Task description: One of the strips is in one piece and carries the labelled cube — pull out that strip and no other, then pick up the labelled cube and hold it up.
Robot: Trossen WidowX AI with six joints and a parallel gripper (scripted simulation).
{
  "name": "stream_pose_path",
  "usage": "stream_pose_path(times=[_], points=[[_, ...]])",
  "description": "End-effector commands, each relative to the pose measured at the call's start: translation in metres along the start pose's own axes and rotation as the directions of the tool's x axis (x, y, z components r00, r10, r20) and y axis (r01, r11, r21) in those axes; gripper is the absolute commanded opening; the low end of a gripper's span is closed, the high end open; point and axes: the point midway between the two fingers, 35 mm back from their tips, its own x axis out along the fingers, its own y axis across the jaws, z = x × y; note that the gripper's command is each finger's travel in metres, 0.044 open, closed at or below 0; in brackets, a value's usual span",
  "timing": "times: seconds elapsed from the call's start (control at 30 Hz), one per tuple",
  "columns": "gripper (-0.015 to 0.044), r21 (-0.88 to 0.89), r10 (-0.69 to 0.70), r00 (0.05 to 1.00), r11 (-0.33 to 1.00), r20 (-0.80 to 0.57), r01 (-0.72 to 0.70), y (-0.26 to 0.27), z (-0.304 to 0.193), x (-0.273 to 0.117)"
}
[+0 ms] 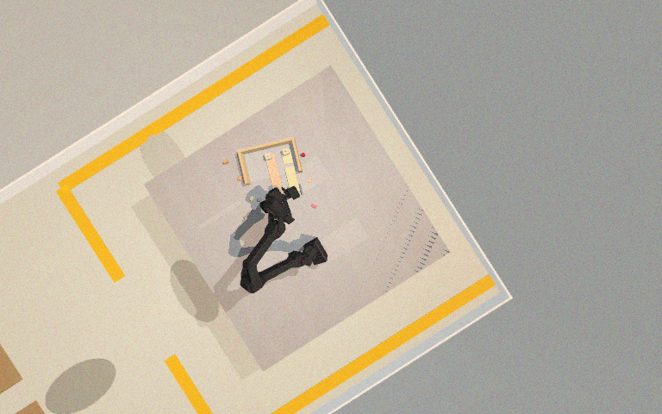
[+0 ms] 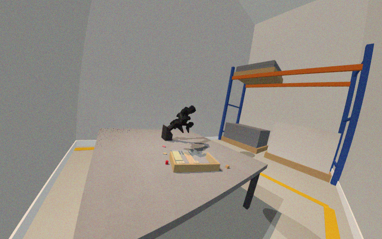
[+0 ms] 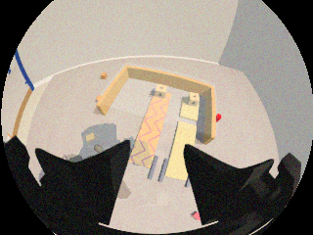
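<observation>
A grey worktop stands in a room with a blue-and-orange rack along one wall. On it sits one three-sided wooden frame holding two strips: an orange zigzag strip on the left and a pale yellow strip on the right, each with one small cube at its far end. The gripper hangs above the strips' near ends, jaws half apart and holding nothing. Which cube carries the label is too small to tell.
</observation>
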Motion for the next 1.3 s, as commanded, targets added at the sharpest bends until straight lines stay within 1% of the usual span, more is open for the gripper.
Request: stream_pose_path(times=[0.0, 0.17, 0.37, 0.47, 1.0, 1.27], points=[[0.0138, 0.063, -0.023, 0.982, 0.997, -0.188, 0.035, -0.003, -0.002, 0.033], [0.0006, 0.079, -0.045, 0.914, 0.993, -0.403, 0.084, 0.009, -0.012, 0.067], [0.0000, 0.115, -0.044, 0.771, 0.982, -0.635, 0.151, 0.025, -0.030, 0.094], [0.0000, 0.131, -0.035, 0.701, 0.975, -0.712, 0.181, 0.032, -0.038, 0.101], [0.0000, 0.132, -0.034, 0.696, 0.974, -0.717, 0.183, 0.031, -0.038, 0.103], [0.0000, 0.131, -0.035, 0.696, 0.974, -0.717, 0.183, 0.030, -0.045, 0.112]])
